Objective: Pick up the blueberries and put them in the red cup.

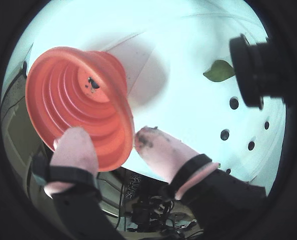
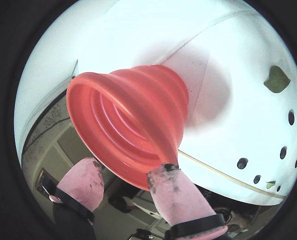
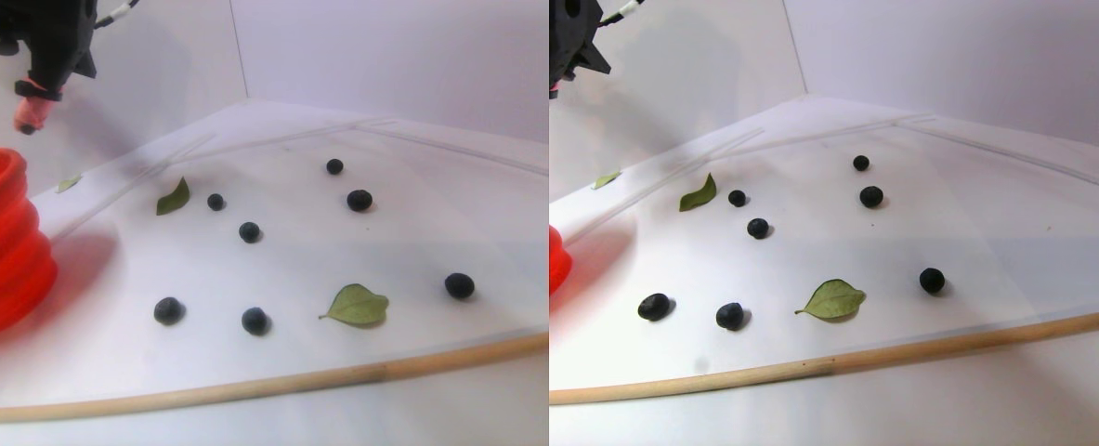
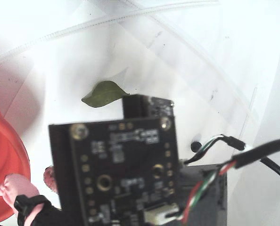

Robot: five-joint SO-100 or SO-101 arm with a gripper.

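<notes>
Pincer [image 1: 111,142] first: two pink padded fingers [image 1: 158,150], smudged dark at the tips, stand apart with nothing between them, hanging in the air above the far left corner of the white worktop [image 3: 326,251]. Directly under them sits the red cup [image 1: 76,107], the largest thing on the surface, upright near the left edge with its ridged mouth facing the fingers; in a wrist view a dark smear or small dark bit lies on its floor, too unclear to name. In the other wrist view the cup's rim [image 2: 113,150] passes between the two fingertips, but the stereo pair view shows the fingers held well above it, so this is likely no contact. Three flat green leaves [image 3: 357,305] lie scattered on the worktop, one toward the near edge. Smallest are the blueberries [image 3: 250,231], seven dark round ones spread across the middle and near side, all well away from the cup and to the right of the pincer in the stereo pair view. The one nearest the cup lies toward the wooden near edge [image 3: 233,390]. A next reach would likely travel rightward and down from the cup toward these berries.
</notes>
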